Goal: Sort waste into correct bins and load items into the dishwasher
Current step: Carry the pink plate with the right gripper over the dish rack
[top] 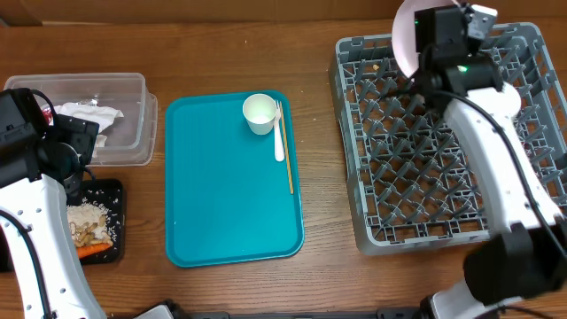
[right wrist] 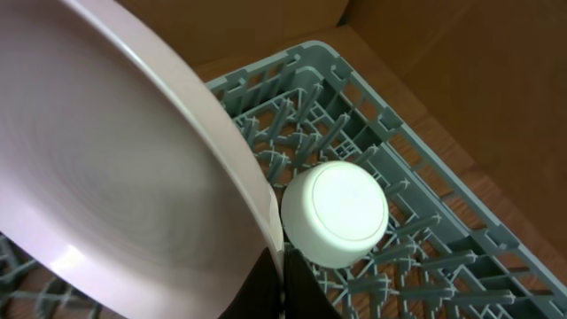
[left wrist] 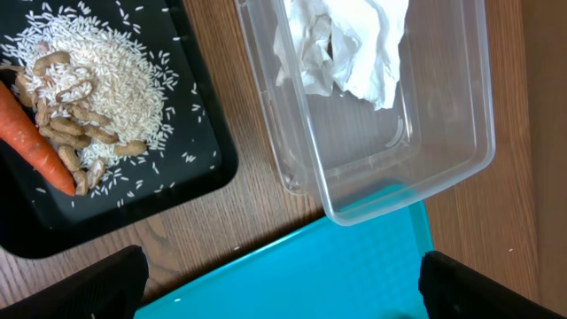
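**Plate held on edge over the rack, left arm idle by the bins**

At the far left, the black tray [top: 117, 197] holds beige food scraps [left wrist: 97, 80] and an orange carrot stick [left wrist: 35, 133]. The left gripper [left wrist: 283, 299] hangs above the tray's far edge with its fingers spread wide and nothing between them. Just beside the tray, the clear tub [top: 133, 137] contains a crumpled white napkin [left wrist: 354, 44]. On the teal serving tray [top: 221, 204], a small white cup [top: 259, 113] stands next to a white fork [top: 279, 135] and a thin wooden stick [top: 289, 164]. At the right, over the far left corner of the grey dish rack [top: 425, 186], the right gripper [right wrist: 285, 283] is clamped on the rim of the pale-pink plate [right wrist: 106, 159], which stands on edge. A white bowl [right wrist: 335, 213] sits upside down in the rack just beside it.
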